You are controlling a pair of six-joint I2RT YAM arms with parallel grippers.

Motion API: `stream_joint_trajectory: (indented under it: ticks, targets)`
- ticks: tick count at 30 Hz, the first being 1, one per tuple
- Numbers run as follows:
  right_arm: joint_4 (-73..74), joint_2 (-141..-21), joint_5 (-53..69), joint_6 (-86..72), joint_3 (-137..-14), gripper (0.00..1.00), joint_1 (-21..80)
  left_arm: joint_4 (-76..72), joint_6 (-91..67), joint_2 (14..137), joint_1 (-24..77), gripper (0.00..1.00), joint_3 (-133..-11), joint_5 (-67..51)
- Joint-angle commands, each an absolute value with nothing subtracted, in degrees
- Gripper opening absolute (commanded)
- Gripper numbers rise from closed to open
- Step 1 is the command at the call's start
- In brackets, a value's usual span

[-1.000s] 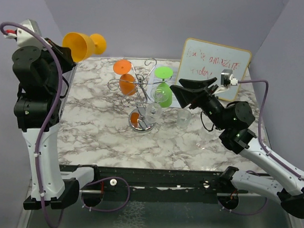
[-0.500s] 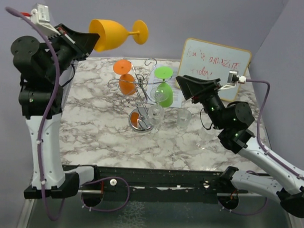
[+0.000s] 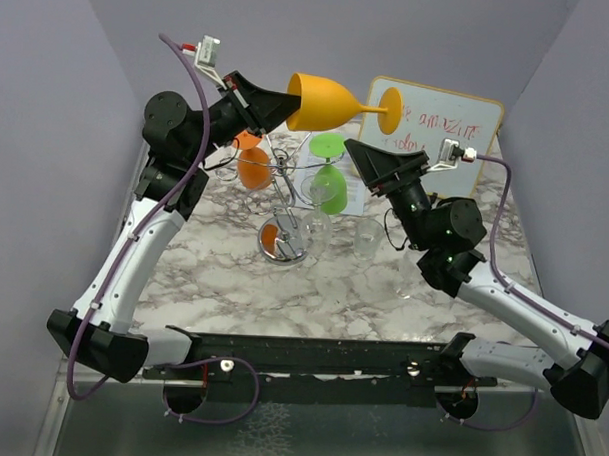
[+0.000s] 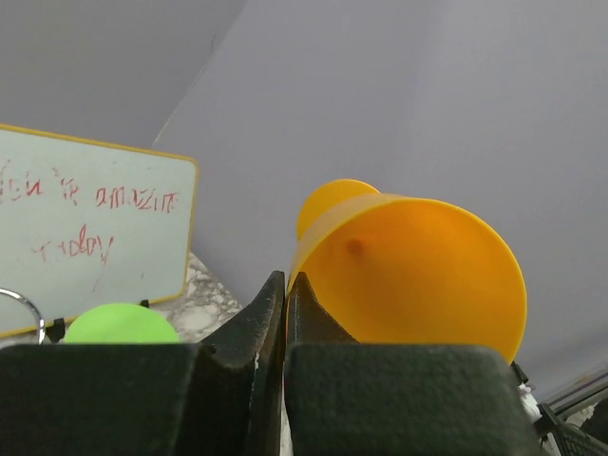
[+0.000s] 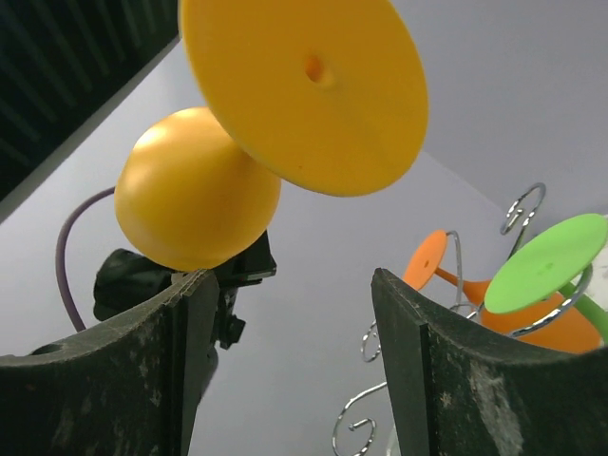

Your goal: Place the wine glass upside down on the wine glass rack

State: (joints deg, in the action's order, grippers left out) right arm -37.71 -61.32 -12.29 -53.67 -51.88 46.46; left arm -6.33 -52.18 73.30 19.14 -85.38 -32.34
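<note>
Black left gripper (image 3: 279,100): pinched tight on the rim of the yellow wine glass (image 3: 324,101), holding it up in the air.
What just changed: the left arm has swung the wine glass from far out on its own side to the middle, high over the table (image 3: 203,255). The right gripper (image 5: 290,280) has tipped up to meet it and spread its jaws a bit wider.
What that means: I think one arm is about to pass the glass to the other. It is not upside down yet, and it is not on the rack yet.
Which way it points: the wine glass lies on its side, about level. Its open mouth is at the left gripper. Its long line runs straight away from that gripper, and the round foot (image 5: 304,90) is at the far end.
Right gripper: wide open with nothing in it. The round foot hangs just above it, not touching.
Wine glass rack (image 3: 284,167): down below the left gripper and beside the right gripper, standing on the table. An orange glass (image 3: 255,168) and a green glass (image 3: 328,187) hang on it upside down.
Further out: a whiteboard (image 3: 438,123) stands behind the right gripper.
</note>
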Motion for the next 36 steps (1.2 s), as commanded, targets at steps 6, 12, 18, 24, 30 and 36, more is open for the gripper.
stream_joint_trajectory:
  ticks: [6, 12, 18, 24, 30, 36]
  targets:
    - [-51.48, -64.61, -13.00, -61.96, -53.16, 0.71, 46.84, -17.11, -47.01, 70.48, 25.00, 0.00, -82.58, -24.58]
    - [-56.86, -65.15, -14.76, -63.01, -53.17, 0.71, 46.82, -17.89, -46.93, 69.29, 25.58, 0.00, -80.47, -23.56]
    - [-55.54, -65.21, -21.16, -67.81, -53.38, 0.69, 46.80, -18.55, -46.95, 68.06, 25.73, 0.00, -79.55, -24.14]
    - [-59.13, -67.72, -25.34, -68.60, -55.16, 0.64, 46.85, -19.07, -46.41, 67.48, 25.75, 0.00, -78.14, -24.26]
    - [-62.71, -70.46, -21.27, -66.37, -58.23, 0.63, 46.83, -19.25, -46.23, 68.17, 25.75, 0.00, -77.92, -24.43]
    - [-61.96, -71.75, -20.83, -68.83, -59.23, 0.44, 46.84, -19.72, -46.16, 68.09, 25.84, 0.00, -77.09, -25.74]
